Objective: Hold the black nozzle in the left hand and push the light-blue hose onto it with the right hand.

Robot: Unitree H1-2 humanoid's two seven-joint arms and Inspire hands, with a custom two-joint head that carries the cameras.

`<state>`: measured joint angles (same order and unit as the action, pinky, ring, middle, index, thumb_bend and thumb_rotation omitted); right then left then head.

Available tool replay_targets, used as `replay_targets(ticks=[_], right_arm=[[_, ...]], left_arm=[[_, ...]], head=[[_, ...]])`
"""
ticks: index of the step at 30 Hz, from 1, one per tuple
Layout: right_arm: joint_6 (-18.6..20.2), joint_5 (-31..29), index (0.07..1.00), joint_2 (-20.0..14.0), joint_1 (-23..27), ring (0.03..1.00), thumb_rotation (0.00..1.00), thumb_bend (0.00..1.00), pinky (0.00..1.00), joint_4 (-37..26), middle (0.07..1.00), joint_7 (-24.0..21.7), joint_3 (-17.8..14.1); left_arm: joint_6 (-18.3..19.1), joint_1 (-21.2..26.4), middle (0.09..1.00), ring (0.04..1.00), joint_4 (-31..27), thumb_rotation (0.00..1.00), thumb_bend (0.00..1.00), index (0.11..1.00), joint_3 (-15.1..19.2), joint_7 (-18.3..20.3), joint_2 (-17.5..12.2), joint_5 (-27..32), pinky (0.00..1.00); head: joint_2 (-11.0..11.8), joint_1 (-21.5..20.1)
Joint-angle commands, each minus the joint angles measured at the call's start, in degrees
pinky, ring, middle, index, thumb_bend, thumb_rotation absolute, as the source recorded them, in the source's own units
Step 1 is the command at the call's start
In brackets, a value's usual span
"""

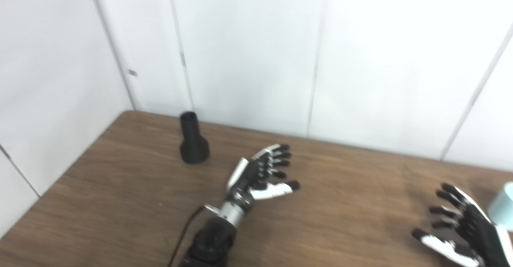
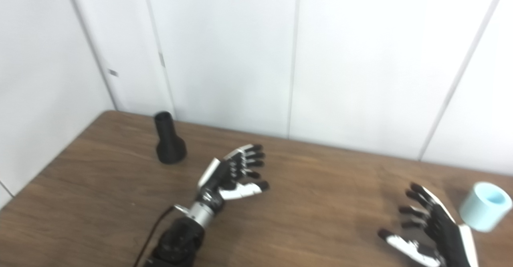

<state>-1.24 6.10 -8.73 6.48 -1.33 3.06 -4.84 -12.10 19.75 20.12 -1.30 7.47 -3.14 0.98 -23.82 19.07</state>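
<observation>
- the nozzle (image 2: 169, 144) stands upright on its wide base, near the far left corner of the table (image 2: 320, 187), close to the wall (image 2: 224, 50).
- the hose (image 2: 485, 206) is a short light-blue piece, standing upright with its open end up, at the far right of the table; in the left eye view the frame edge cuts it.
- the left hand (image 2: 234, 172) hovers over the middle of the table, fingers apart and nearly straight, holding nothing; the nozzle is near it, to its left and further back, not touching.
- the right hand (image 2: 427, 229) is low at the right, fingers spread, also empty; the hose is just beside it, apart from it.
- risk, as i judge it: the nozzle is tall, even with its wide base, so a touch from the side by the straight fingers can tip it and let it roll to the table edge.
- the hose is round and light; a push from the right hand before the fingers close can roll it away, out of reach.
- if the nozzle is held too high, little neck stays free for the hose.
- the table is dark brown wood grain, flat and smooth.
- behind are plain white wall panels with thin seams; the pictures are a little blurred.
</observation>
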Motion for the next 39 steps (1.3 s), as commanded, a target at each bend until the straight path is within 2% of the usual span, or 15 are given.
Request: replay_targets(ticks=[1,8,11,14,18,22,26,29,33,36,39], right_arm=[[1.59,0.76,0.778,0.11,1.23,0.612,0.06,0.66,0.47,-3.48,0.75,0.51,-0.13],[5.88,1.18,0.783,0.79,1.33,0.641,0.0,0.64,0.49,-6.69,0.768,0.12,0.25],[6.54,1.5,0.783,0.73,1.46,0.636,0.0,0.63,0.48,-7.37,0.767,0.18,0.36],[6.9,1.43,0.783,0.74,1.55,0.628,0.0,0.63,0.48,-7.69,0.766,0.15,0.37],[7.01,1.48,0.779,0.89,1.77,0.622,0.0,0.63,0.48,-7.98,0.762,0.19,0.56],[8.09,2.4,0.773,1.38,2.29,0.613,0.0,0.62,0.45,-8.41,0.755,0.51,0.99],[9.29,2.65,0.781,1.84,2.94,0.621,0.0,0.61,0.46,-8.82,0.757,0.6,1.0],[9.25,2.7,0.783,1.95,3.27,0.624,0.0,0.61,0.46,-8.58,0.758,0.56,0.98],[9.9,2.93,0.78,2.4,3.76,0.607,0.0,0.61,0.44,-9.11,0.758,0.71,1.17],[10.13,2.96,0.778,2.55,3.92,0.599,0.0,0.59,0.42,-9.41,0.757,0.76,1.22],[10.19,3.11,0.779,2.6,4.03,0.604,0.0,0.58,0.42,-9.56,0.758,0.75,1.24]], left_arm=[[-0.68,-2.29,0.815,0.772,1.97,0.16,0.83,0.824,-0.09,-1.15,0.86,-0.27,0.65],[-0.22,-2.11,0.779,0.733,-1.63,0.13,0.75,0.779,2.46,-0.92,-0.08,2.4,0.66],[-0.92,-1.96,0.761,0.726,-3.77,0.16,0.75,0.772,2.37,-1.91,-1.36,-0.2,0.68],[-0.51,-1.4,0.756,0.725,-7.04,0.16,0.76,0.769,2.38,-3.3,-3.15,-4.06,0.68],[1.25,0.63,0.763,0.752,-11.84,0.13,0.76,0.772,3.4,-4.34,-6.89,-7.79,0.68],[3.13,2.96,0.783,0.749,-15.81,0.12,0.73,0.795,3.9,-3.72,-12.0,-11.33,0.65],[5.0,5.21,0.779,0.744,-18.65,0.06,0.75,0.788,4.93,-3.83,-16.24,-13.32,0.62],[5.56,6.47,0.784,0.763,-19.45,0.06,0.77,0.786,5.12,-5.09,-18.75,-17.66,0.63],[9.37,8.53,0.819,0.834,-21.64,0.1,0.78,0.809,5.23,-7.06,-22.85,-27.67,0.76],[9.94,9.74,0.863,0.856,-22.13,0.13,0.78,0.837,5.23,-9.2,-25.66,-34.64,0.73],[8.9,10.57,0.884,0.87,-21.12,0.11,0.77,0.863,5.69,-12.37,-27.77,-38.3,0.74]], head=[[0.01,0.17],[-0.1,0.43],[-0.08,0.72],[0.0,0.96],[0.15,1.98],[0.6,2.21],[0.81,2.17],[1.05,2.4],[1.25,2.39],[1.25,2.44],[1.22,2.57]])
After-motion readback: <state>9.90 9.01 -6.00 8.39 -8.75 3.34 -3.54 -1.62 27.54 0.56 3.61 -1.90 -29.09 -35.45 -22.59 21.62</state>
